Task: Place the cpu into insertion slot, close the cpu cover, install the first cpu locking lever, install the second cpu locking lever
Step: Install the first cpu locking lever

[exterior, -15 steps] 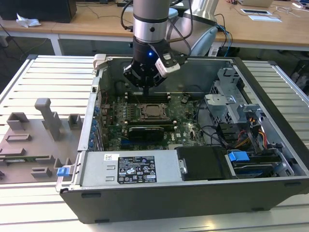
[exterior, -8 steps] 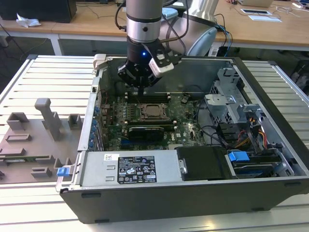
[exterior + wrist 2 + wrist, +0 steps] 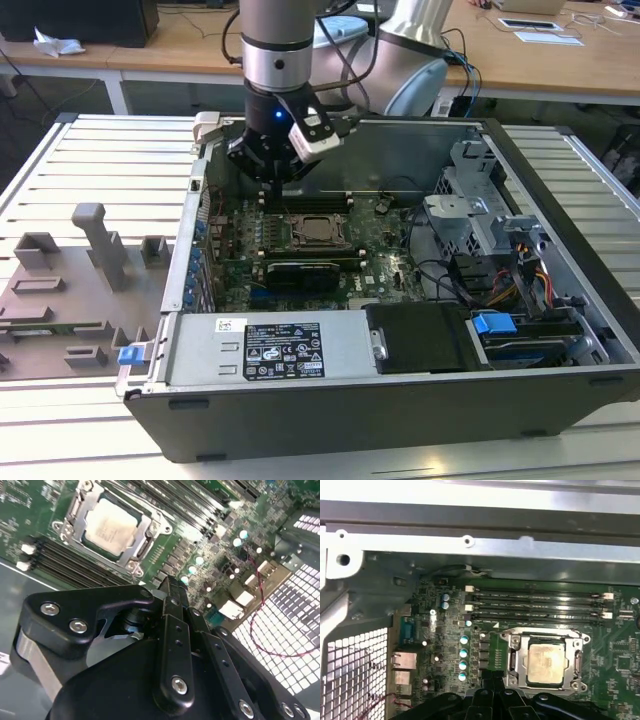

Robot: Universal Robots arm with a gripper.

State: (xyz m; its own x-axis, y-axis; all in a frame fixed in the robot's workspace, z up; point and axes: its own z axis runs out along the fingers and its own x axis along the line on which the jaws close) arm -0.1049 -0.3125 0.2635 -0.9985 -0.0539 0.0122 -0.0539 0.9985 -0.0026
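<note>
Slatted metal table (image 3: pixel 100 160) before wooden desks (image 3: pixel 180 50); on it, computer case (image 3: pixel 400 410) with cpu (image 3: pixel 318 232)

The cpu (image 3: pixel 546 662) is pale silvery-beige, the cpu cover (image 3: pixel 513 662) silver, the motherboard (image 3: pixel 620 666) green, its memory slots (image 3: pixel 535 606) black. The gripper (image 3: pixel 170 587) is black; the case grille (image 3: pixel 355 680) shows a square-hole pattern.

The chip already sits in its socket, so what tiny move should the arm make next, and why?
Probably a short drop toward the socket's edge. The cpu lies in the insertion slot with the cpu cover down around it, and the gripper hovers just beside that frame. Whether the levers are latched is unclear.
</note>
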